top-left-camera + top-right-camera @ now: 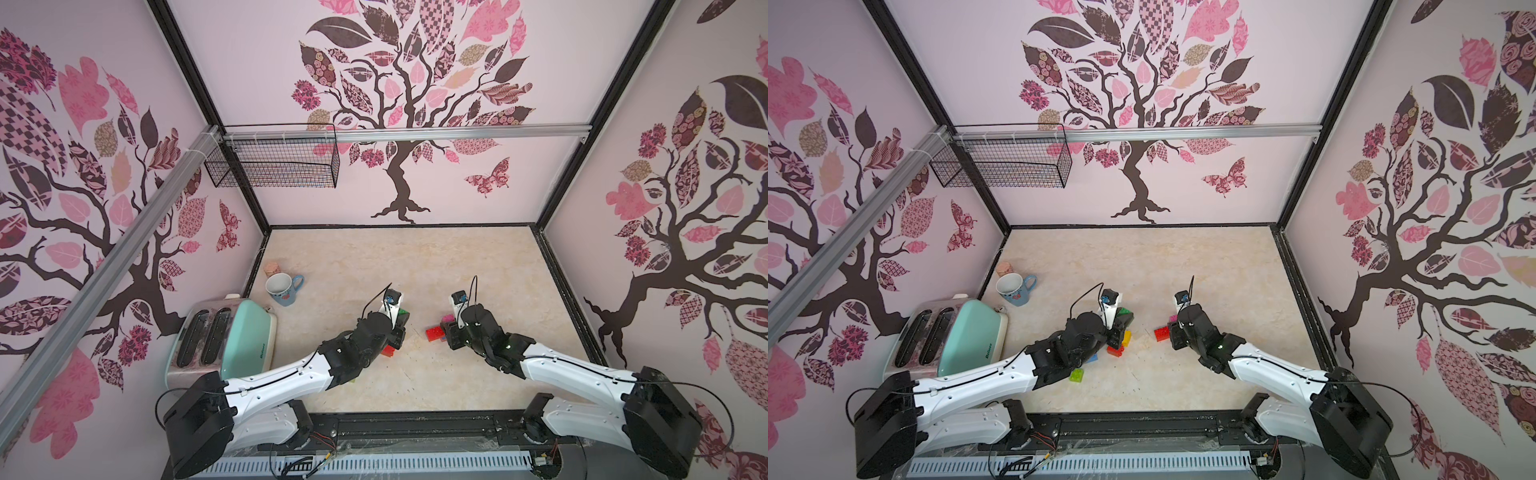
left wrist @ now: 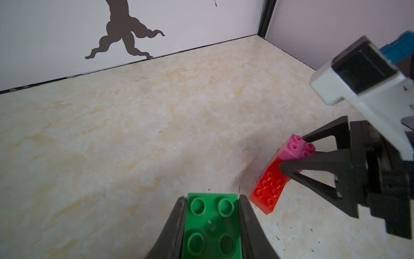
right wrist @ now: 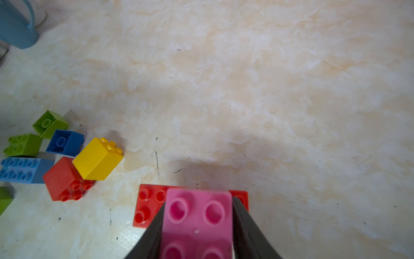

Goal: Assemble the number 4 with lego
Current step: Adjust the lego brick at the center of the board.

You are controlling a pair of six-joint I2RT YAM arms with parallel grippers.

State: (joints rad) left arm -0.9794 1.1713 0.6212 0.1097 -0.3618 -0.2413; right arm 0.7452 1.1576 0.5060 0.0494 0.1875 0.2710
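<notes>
Gripping a green brick, the left gripper is clamped. One finger lies flat on each of two opposite sides, and the studs face the wrist camera. The brick clears the table.

Right gripper closed on a pink brick, black fingers against both its sides. Pink brick sits studs-up toward one end of a long red brick, which is held up off the table with its other end bare. In the left wrist view this pair shows near the green brick, not touching it.

Loose pile on the table, close by the left gripper and apart from the right one:
- yellow brick, tilted, leaning on a square red brick
- blue brick on its side, hollow showing
- lime brick, hollow side out
- second lime brick beside it
- long light-blue brick, studs-up, just beside the square red brick

In both top views the red-and-pink stack lies between the two grippers, at the right one's tips. Mug and toaster stand at the table's left edge, well apart from the bricks.
</notes>
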